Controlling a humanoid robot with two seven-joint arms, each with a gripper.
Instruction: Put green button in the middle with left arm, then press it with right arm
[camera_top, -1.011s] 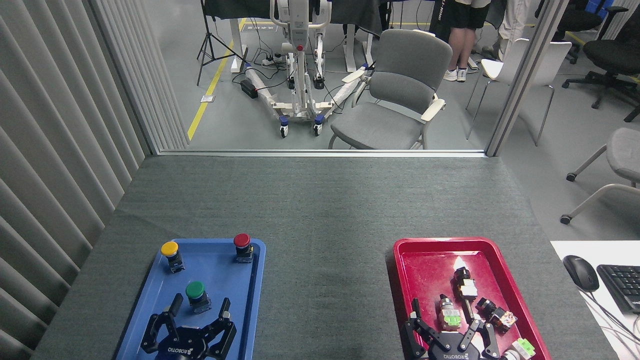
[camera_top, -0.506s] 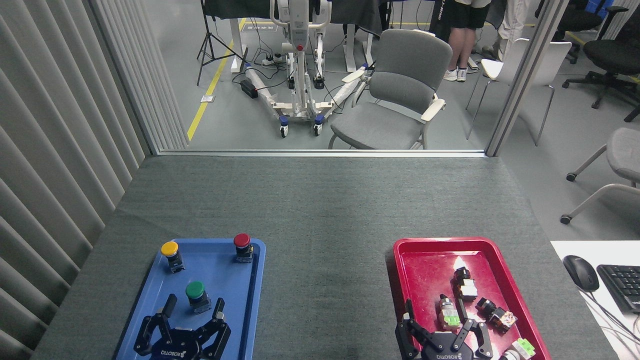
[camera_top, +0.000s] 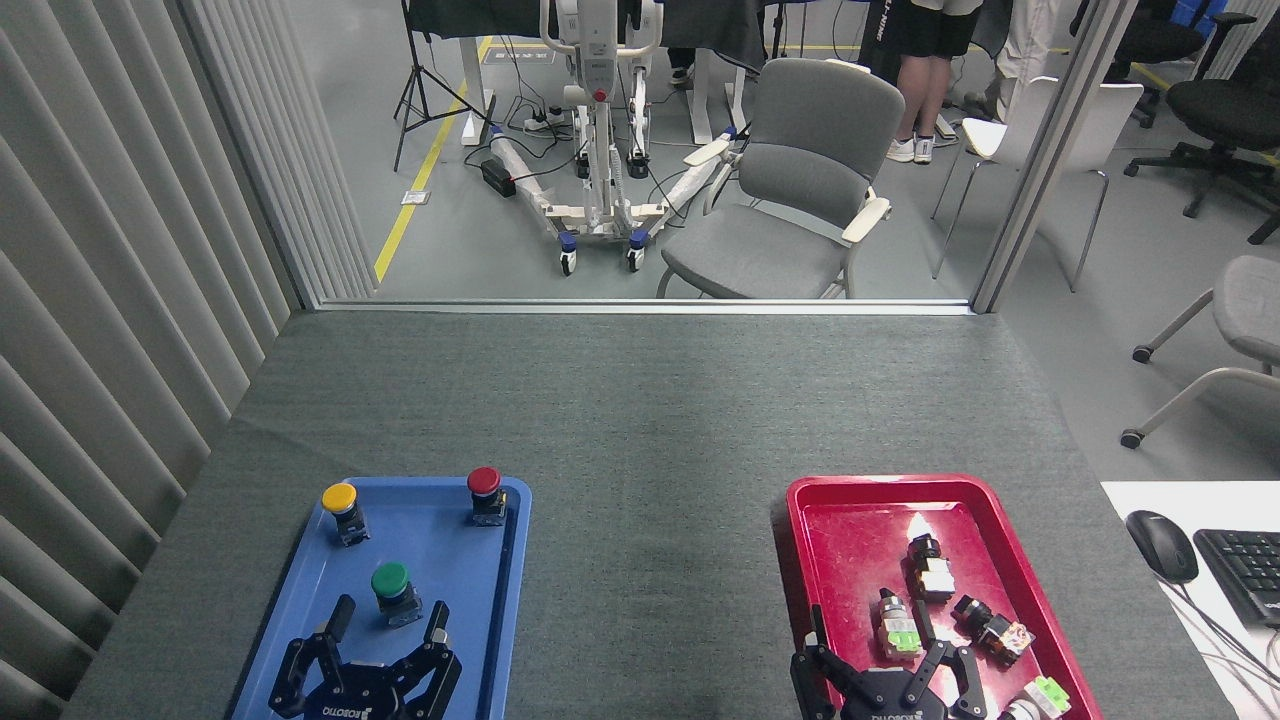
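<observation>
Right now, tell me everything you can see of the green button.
The green button stands upright on the blue tray, in its near half. It has a round, glossy dark-green mushroom cap on a short black-and-grey body. Nothing grips it: the left gripper is open just short of it, fingers either side, not touching.

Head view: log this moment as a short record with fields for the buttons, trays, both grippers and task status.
green button: upright in the blue tray, ungrasped
other buttons: yellow button and red button at the tray's far end
left gripper: open, just short of the green button, fingers flanking it
right gripper: open, over the red tray
middle: bare felt between the trays
task status: nothing moved yet
</observation>
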